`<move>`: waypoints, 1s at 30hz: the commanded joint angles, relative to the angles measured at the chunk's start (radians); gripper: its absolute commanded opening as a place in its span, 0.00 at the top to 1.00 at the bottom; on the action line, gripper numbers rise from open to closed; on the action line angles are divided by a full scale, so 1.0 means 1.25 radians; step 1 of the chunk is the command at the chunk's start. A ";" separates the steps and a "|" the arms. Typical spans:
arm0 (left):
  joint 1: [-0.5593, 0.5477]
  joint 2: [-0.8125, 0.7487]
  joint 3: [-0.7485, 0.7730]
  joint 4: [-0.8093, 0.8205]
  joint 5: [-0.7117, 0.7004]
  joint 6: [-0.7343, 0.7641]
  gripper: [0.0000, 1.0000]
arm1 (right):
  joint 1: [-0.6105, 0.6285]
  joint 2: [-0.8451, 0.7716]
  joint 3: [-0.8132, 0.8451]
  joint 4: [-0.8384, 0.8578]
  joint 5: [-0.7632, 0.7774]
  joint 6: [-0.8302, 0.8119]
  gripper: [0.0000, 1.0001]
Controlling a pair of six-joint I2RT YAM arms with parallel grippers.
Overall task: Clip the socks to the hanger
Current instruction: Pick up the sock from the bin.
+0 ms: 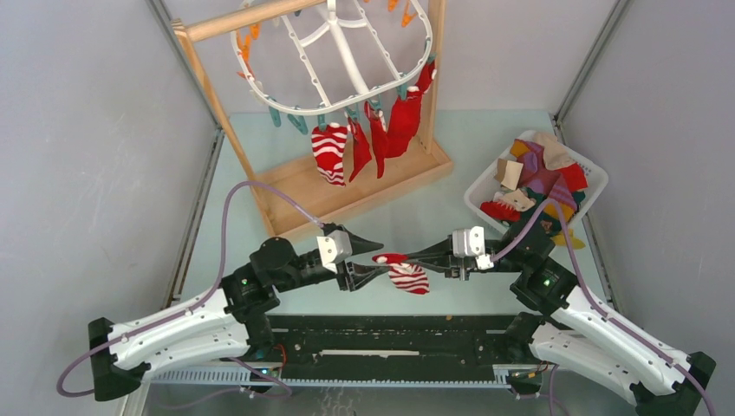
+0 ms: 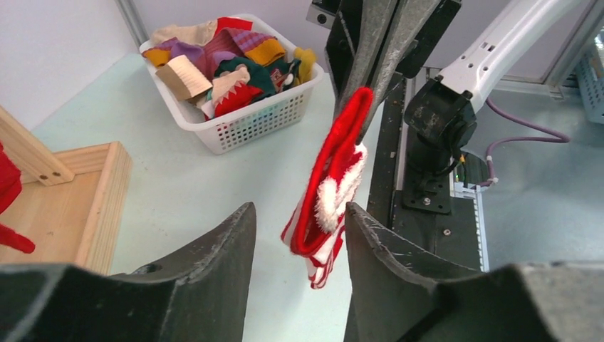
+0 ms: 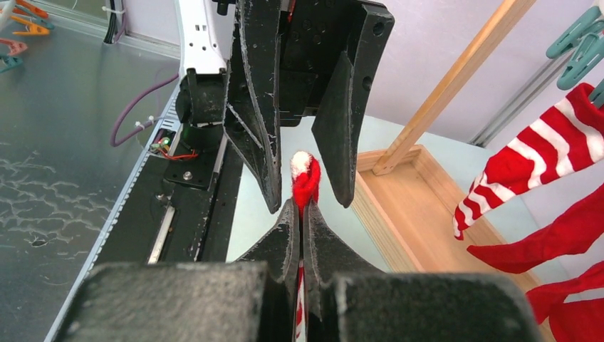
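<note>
white-shelled left arm [image 1: 173,331] and right arm [image 1: 607,336], chunky black joints [image 1: 276,256], purple cables [image 1: 227,217], white wrist cameras [image 1: 333,249], pretty scuffed black fingers [image 2: 214,263], green LEDs [image 1: 546,282]

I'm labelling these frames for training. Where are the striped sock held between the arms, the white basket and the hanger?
held striped sock [image 1: 409,277], top external view, on its striped body.
white basket [image 2: 249,125], left wrist view, on its perforated front wall.
hanger [image 1: 346,52], top external view, on its central white rib.

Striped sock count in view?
2. Hanging striped sock clipped to the hanger; held striped sock pinched in the right gripper. The basket may hide more.
</note>
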 commanded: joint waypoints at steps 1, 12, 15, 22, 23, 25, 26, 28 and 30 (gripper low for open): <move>0.003 0.003 0.025 0.063 0.046 -0.008 0.48 | 0.000 -0.008 0.001 0.032 0.004 0.018 1.00; 0.020 0.013 0.112 -0.146 0.126 0.134 0.99 | 0.011 -0.019 0.000 -0.068 -0.105 -0.080 0.80; 0.030 0.032 0.170 -0.241 0.169 0.194 1.00 | 0.025 -0.018 0.001 -0.095 -0.114 -0.108 0.60; 0.046 0.074 0.241 -0.331 0.235 0.233 1.00 | 0.040 -0.006 0.003 -0.095 -0.076 -0.108 0.44; 0.047 0.079 0.247 -0.336 0.242 0.234 1.00 | 0.042 -0.005 0.004 -0.095 -0.074 -0.103 0.44; 0.047 0.088 0.254 -0.344 0.255 0.235 0.99 | 0.043 -0.002 0.009 -0.095 -0.067 -0.091 0.44; 0.047 0.091 0.257 -0.347 0.260 0.237 0.99 | 0.044 0.000 0.010 -0.095 -0.065 -0.088 0.44; 0.049 0.097 0.262 -0.350 0.268 0.238 0.99 | 0.049 0.005 0.011 -0.071 -0.062 -0.082 0.46; 0.050 0.101 0.267 -0.349 0.275 0.243 0.99 | 0.057 0.009 0.011 -0.068 -0.058 -0.080 0.51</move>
